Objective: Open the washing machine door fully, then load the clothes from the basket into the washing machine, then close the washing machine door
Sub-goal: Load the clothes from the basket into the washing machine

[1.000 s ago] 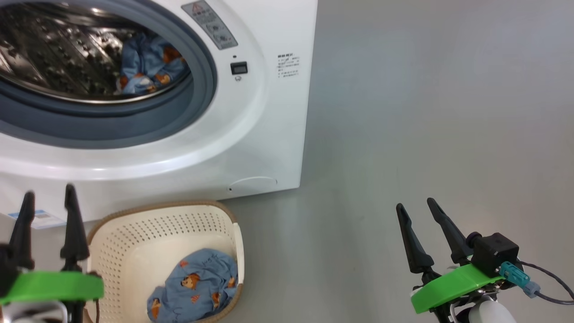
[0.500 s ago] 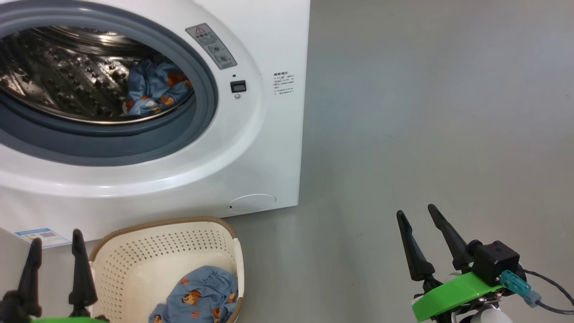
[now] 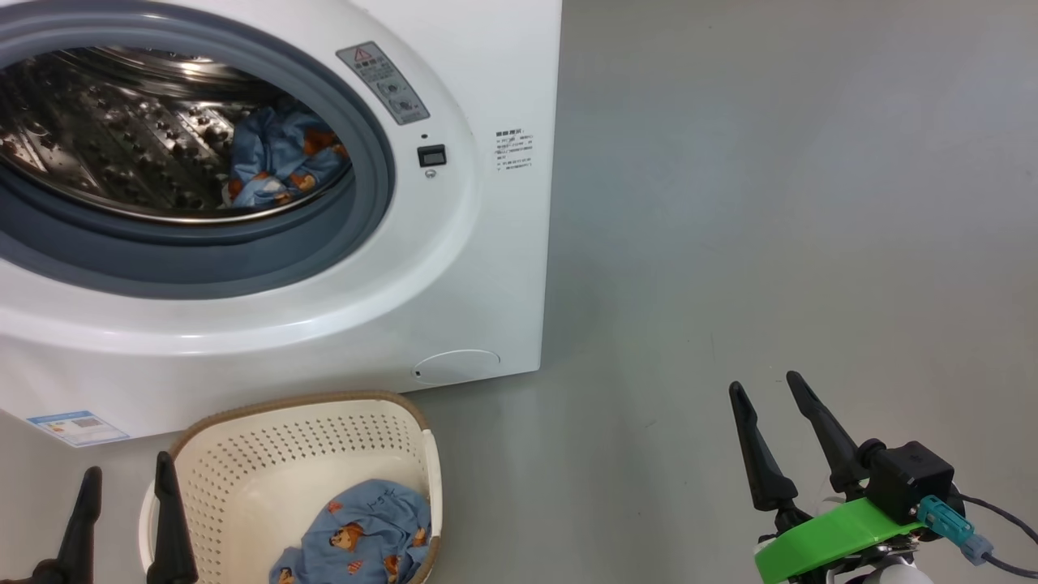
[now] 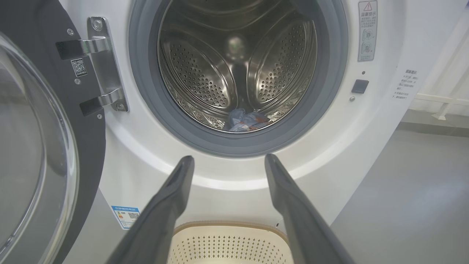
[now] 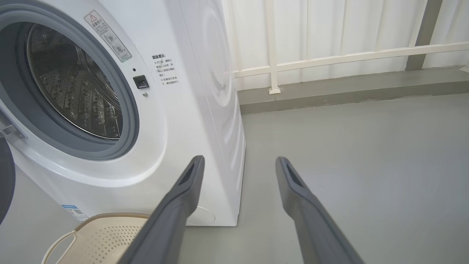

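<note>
Basket (image 3: 268,454), head view: on the floor (image 3: 730,203) just before the washing machine (image 3: 486,268), one bear-print piece of the clothes (image 3: 357,531) inside, another in the drum (image 3: 122,138); left gripper (image 3: 130,464) beside its rim, right gripper (image 3: 764,381) well apart, both wide and empty. Left wrist view: washing machine door (image 4: 36,154) swung aside. Right wrist view: that gripper aimed over floor. Advice: drop straight in, pinch the bunched cloth deep.
</note>
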